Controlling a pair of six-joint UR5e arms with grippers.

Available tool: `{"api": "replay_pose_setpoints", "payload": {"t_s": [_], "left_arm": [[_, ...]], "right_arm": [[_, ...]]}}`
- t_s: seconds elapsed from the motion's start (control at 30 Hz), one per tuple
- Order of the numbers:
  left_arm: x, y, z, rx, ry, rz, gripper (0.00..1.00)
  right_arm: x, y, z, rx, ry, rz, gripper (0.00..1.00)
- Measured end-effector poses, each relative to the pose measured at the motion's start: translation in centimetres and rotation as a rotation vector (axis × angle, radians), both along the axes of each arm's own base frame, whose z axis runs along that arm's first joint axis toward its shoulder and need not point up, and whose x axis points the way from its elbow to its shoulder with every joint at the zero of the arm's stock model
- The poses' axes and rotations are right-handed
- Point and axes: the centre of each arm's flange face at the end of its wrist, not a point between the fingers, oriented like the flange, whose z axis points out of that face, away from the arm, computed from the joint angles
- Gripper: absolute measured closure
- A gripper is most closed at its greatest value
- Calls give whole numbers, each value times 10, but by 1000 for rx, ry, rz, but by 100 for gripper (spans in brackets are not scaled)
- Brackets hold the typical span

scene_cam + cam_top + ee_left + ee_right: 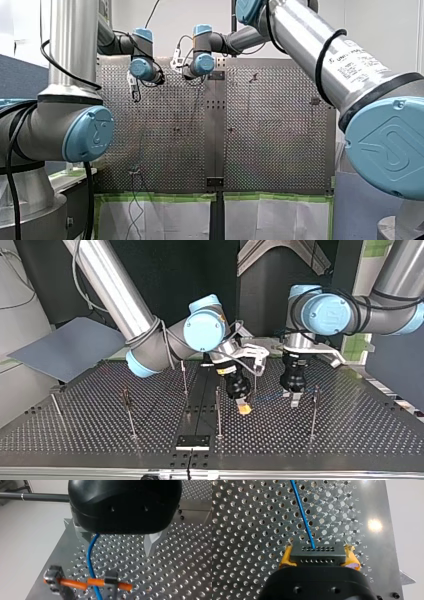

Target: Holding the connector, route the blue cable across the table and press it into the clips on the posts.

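Yellow-padded, my right gripper [319, 560] is clamped on the black connector [317, 551], low over the perforated table [244, 525]. From it the blue cable [303, 517] runs the short way to my left gripper [117, 542], whose metal fingers [151, 546] stand wide apart, the cable seemingly loose between them.

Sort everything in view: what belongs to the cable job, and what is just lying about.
For the job: blue cable, connector, posts, my right gripper shut on the connector, my left gripper, open.
Lying about: grey board at the top view's left, white sheets low in the front view.
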Motion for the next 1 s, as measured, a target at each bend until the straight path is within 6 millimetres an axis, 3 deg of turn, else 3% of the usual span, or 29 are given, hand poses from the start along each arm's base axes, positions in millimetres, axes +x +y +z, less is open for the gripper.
{"api": "replay_pose_setpoints", "payload": {"t_s": [0.17,0.23,0.27,0.33,0.37,0.4,0.43,0.47,0.5,0.53,1.0], "left_arm": [[1,1,0,3,-8,10,4],[1,1,0,2,-10,15,22],[1,1,1,1,-10,18,22],[2,2,1,-2,-10,26,45],[2,3,1,-5,-10,29,45],[2,3,1,-8,-10,30,56],[2,3,1,-12,-10,32,74],[2,3,1,-16,-10,34,74],[2,3,1,-18,-10,34,89],[2,3,1,-21,-10,35,98],[-4,8,-13,-62,19,73,98]], "right_arm": [[0,0,0,1,2,0,100],[0,0,0,2,3,0,100],[0,0,0,2,4,0,100],[0,0,0,3,5,1,100],[0,0,-1,4,6,1,100],[0,1,-1,4,7,2,100],[0,1,-1,5,8,3,100],[0,1,-1,5,8,3,100],[0,2,-1,6,8,4,100],[0,2,-1,6,8,5,100],[1,8,-4,26,22,14,100]]}}
